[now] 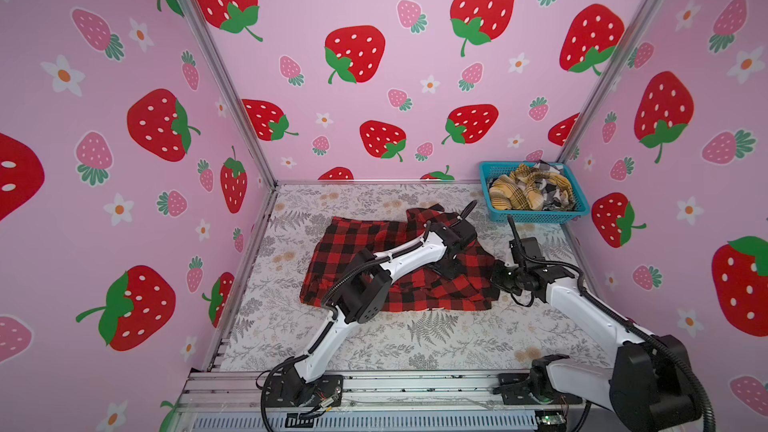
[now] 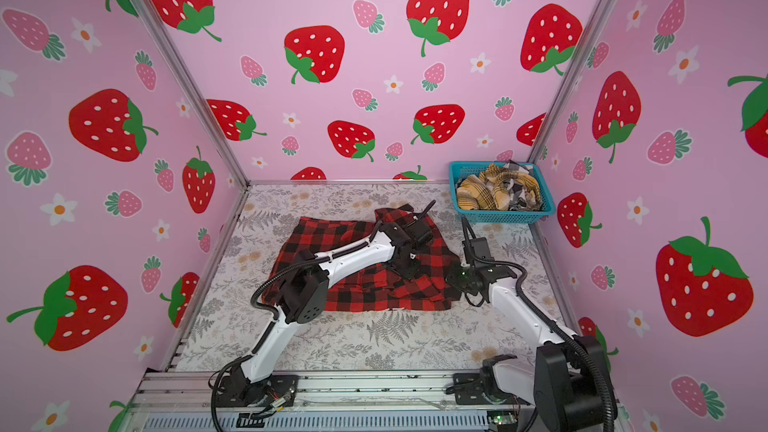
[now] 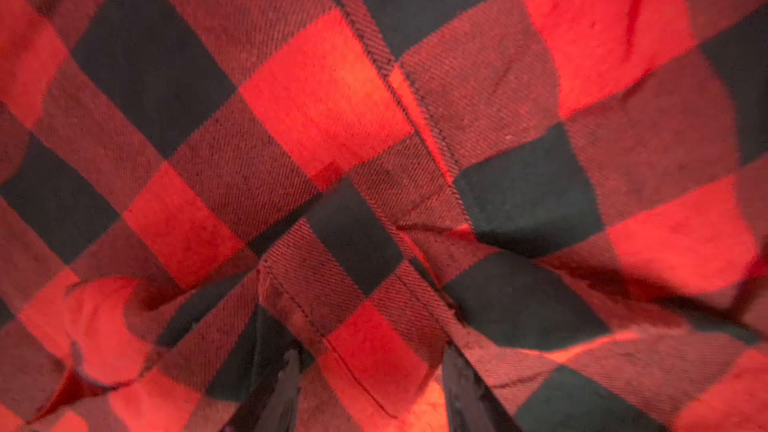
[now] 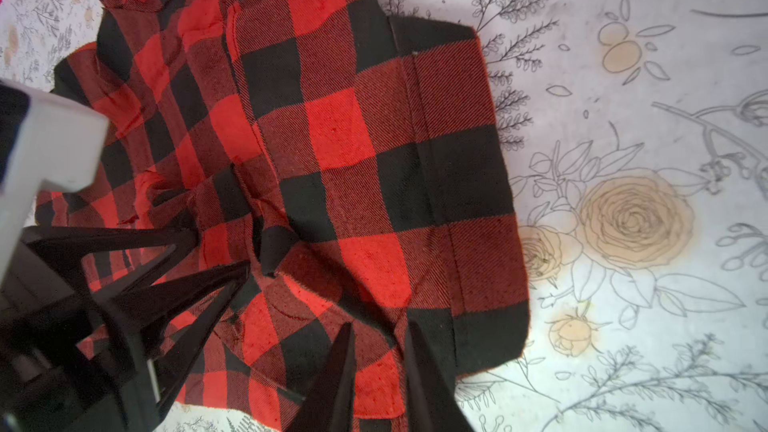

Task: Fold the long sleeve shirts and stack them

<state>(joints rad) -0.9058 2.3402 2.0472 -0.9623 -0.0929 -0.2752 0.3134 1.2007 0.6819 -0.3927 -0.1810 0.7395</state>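
My left claw is pressed down onto the red-and-black shirt, which lies spread and rumpled across the middle of the tabletop. In my left wrist view its two fingers stand apart, open, with a stitched ridge of the shirt rising between them. My right claw sits low at the shirt's right edge. In my right wrist view this claw has its fingers drawn close together with a fold of the checked cloth pinched between them, so it is gripping the shirt. My left claw shows there too, planted in the bunched cloth just beside it. In both top views a turquoise basket stands at the far right corner of the tabletop, well apart from the red shirt. It holds a crumpled yellow plaid shirt and a black-and-white plaid shirt.
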